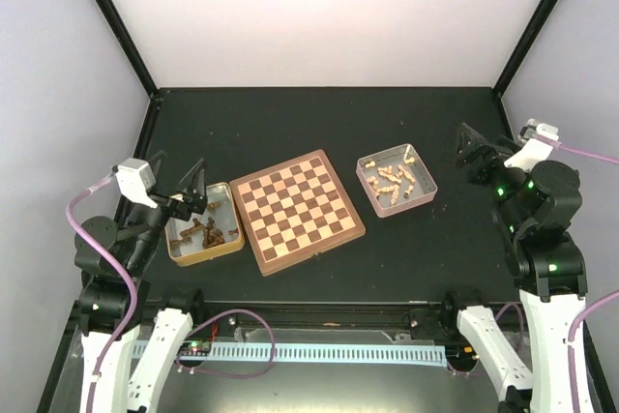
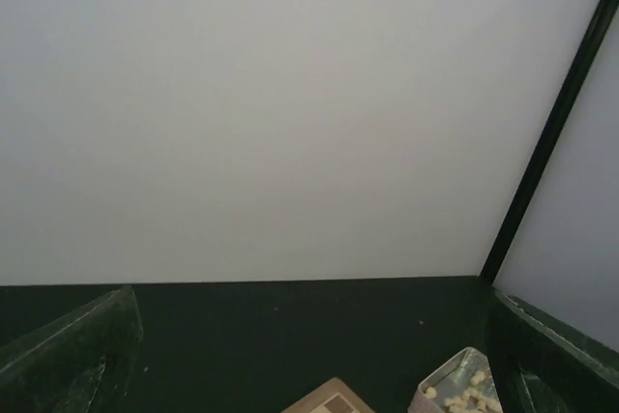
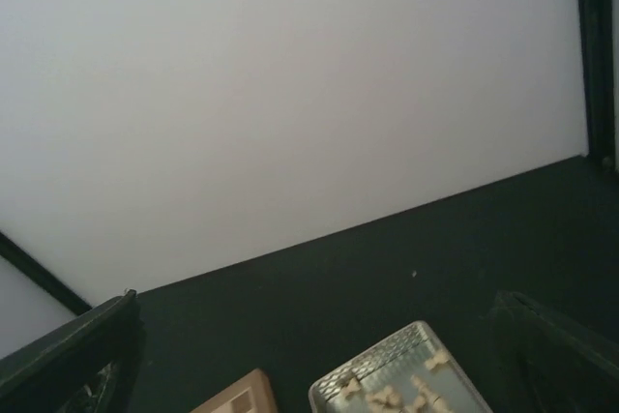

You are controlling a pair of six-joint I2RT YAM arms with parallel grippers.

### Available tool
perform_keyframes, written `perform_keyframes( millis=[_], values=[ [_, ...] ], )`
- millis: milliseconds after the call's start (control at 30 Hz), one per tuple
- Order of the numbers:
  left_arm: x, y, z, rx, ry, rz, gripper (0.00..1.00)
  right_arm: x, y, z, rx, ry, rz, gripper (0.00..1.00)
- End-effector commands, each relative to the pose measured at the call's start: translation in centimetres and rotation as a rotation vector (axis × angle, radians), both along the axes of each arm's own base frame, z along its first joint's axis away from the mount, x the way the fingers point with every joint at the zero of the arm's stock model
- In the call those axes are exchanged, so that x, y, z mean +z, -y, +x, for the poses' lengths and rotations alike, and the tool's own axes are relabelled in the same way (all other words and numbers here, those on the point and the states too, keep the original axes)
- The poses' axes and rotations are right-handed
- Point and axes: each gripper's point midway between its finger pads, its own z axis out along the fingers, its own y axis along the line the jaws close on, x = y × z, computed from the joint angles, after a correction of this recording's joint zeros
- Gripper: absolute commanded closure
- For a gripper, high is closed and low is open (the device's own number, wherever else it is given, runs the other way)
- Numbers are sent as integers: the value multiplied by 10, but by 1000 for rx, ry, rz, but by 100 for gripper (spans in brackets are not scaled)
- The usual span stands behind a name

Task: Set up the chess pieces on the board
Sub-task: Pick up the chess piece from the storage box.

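- The board (image 1: 297,210) is lying flat near the middle of the dark surface (image 1: 319,123), turned at a slight angle, with no men standing on its squares.
- The chess pieces (image 1: 395,179) are lying in a loose heap inside the right tray (image 1: 427,177), which is sitting just beside the board's far right corner without touching it.
- The left tray (image 1: 224,247) is resting close against the board's left side and is holding dark pieces (image 1: 205,231), probably the brown chessmen, though they are too small to tell for sure.
- The left tool (image 1: 180,173) is hovering above the far end of the left tray with its jaws spread wide apart, gripping nothing.
- The right tool (image 1: 476,150) is hanging to the right of the right tray, well apart from it, with its jaws also standing wide and empty.
- In the right wrist view, the right tray (image 3: 340,383) and a corner of the board (image 3: 242,397) are showing between the two fingers (image 3: 68,360).
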Motion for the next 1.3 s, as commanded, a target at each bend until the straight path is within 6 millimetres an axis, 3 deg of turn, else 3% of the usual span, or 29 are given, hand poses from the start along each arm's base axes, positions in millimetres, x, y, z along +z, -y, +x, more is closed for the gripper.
perform_keyframes(
  millis=[0, 233, 367, 567, 633, 800, 967, 1033, 1267],
  values=[
    [26, 14, -9, -101, 99, -20, 2, 9, -18, -8, 120, -22, 75, 2],
    [38, 24, -16, -172, 143, -37, 1, 10, -42, -6, 267, -80, 122, 1],
    [30, 27, -11, -199, 133, -54, 1, -10, -48, 7, 304, -139, 123, 0],
    [14, 22, 1, -163, 95, -88, 1, -91, -55, 39, 332, -308, 130, 1],
    [8, 18, 6, -134, 73, -93, 1, -122, -51, 55, 305, -386, 129, 6],
    [-4, 15, 21, -105, 31, -53, 1, -192, -49, 93, 262, -607, 104, 31],
    [-7, 15, 35, -96, 40, -15, 1, -242, -61, 117, 241, -767, 14, 57],
    [-5, 14, 40, -84, 49, -6, 1, -261, -65, 123, 229, -828, -28, 63],
    [-10, 9, 50, -50, 44, -7, 1, -309, -84, 121, 210, -985, -230, 55]
  ],
)
